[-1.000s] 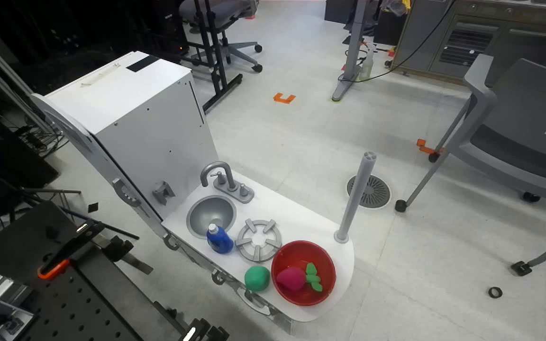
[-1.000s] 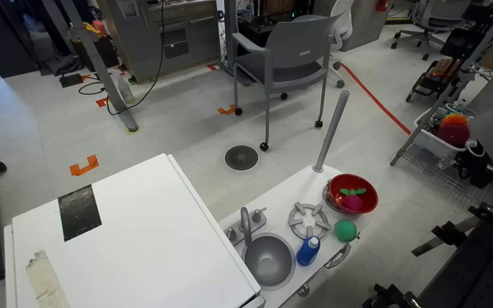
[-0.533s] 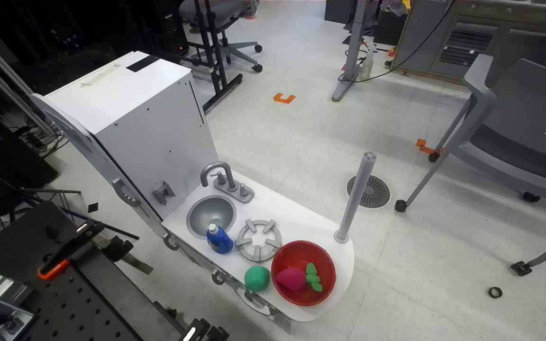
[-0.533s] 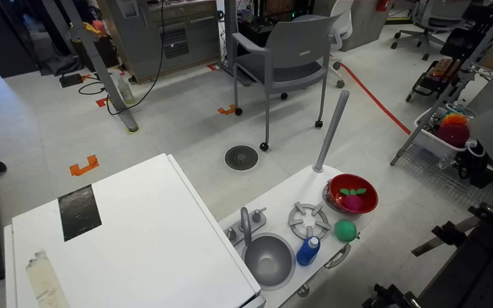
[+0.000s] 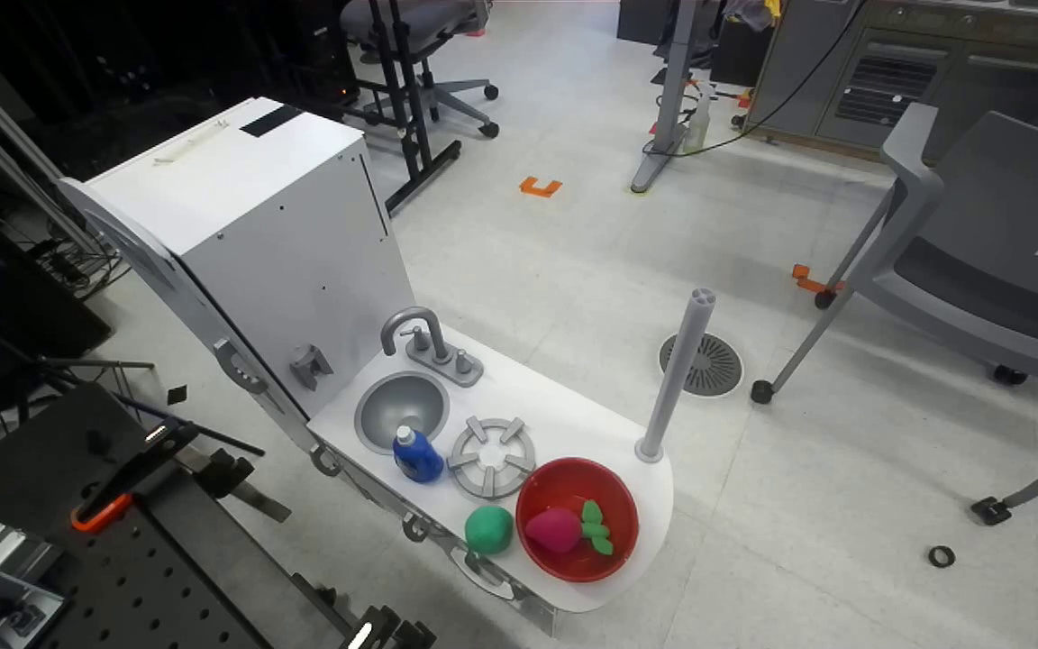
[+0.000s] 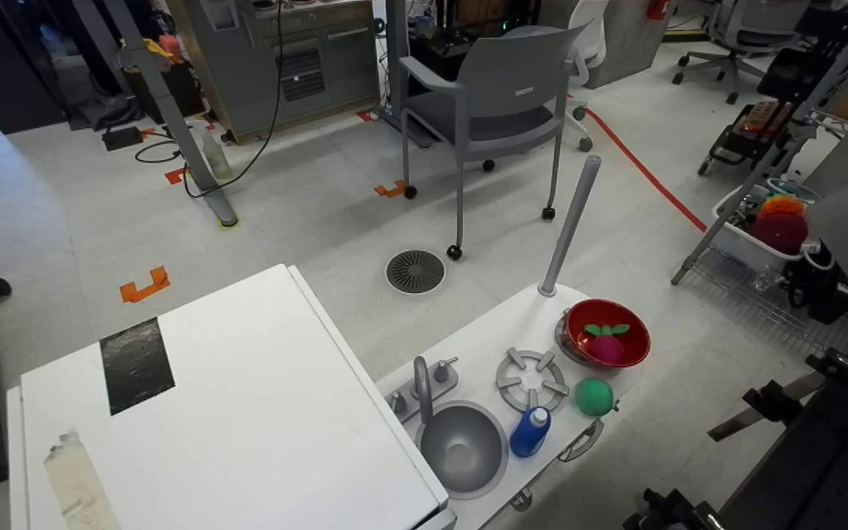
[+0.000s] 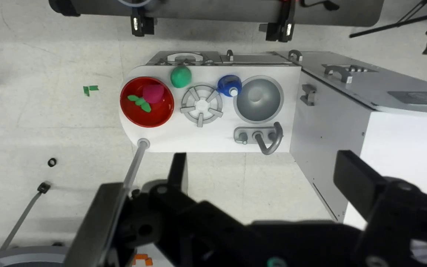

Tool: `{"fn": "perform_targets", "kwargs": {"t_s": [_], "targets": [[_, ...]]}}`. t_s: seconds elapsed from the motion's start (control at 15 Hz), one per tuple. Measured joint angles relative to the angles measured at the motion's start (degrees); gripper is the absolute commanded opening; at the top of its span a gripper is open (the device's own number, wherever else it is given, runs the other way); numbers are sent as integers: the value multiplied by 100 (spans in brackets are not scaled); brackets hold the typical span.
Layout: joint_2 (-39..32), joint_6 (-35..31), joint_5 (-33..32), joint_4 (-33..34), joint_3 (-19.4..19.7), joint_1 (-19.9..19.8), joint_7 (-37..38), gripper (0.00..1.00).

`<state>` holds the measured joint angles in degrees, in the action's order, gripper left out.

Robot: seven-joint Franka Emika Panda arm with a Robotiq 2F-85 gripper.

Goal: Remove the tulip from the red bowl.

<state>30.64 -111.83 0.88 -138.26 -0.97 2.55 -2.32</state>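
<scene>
- At the rounded end of your worktop (image 7: 191, 141) stands the bowl (image 7: 139, 118), and your tulip (image 7: 148, 96) lies inside it, on its side, so the removal is not yet done.
- The curved wall is probably what hinders the tulip from rolling away; its head points toward the ball (image 7: 181, 76), its leaves toward the rounded end.
- At one side of the bowl, in an exterior view, you see a greyish ring (image 6: 563, 342); perhaps it is a seat underneath, but this cannot be told surely.
- Your pincer (image 7: 261, 159) has its two fingers wide apart, with nothing between them; neither exterior view shows it. It hangs well away from the bowl, presumably so that you may choose the line of approach.
- For the next move it seems better that you take the thick head rather than the thin leaves, coming from straight above.
- Be careful with the pole (image 7: 136, 160) near the bowl, and with the ball just beside it: fingers so wide could strike the rim or push the ball.
</scene>
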Motion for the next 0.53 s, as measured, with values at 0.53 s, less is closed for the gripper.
{"fn": "perform_targets", "kwargs": {"t_s": [0.53], "targets": [[-2414,-2134,-733,274,-173,-336,1189,100]]}}
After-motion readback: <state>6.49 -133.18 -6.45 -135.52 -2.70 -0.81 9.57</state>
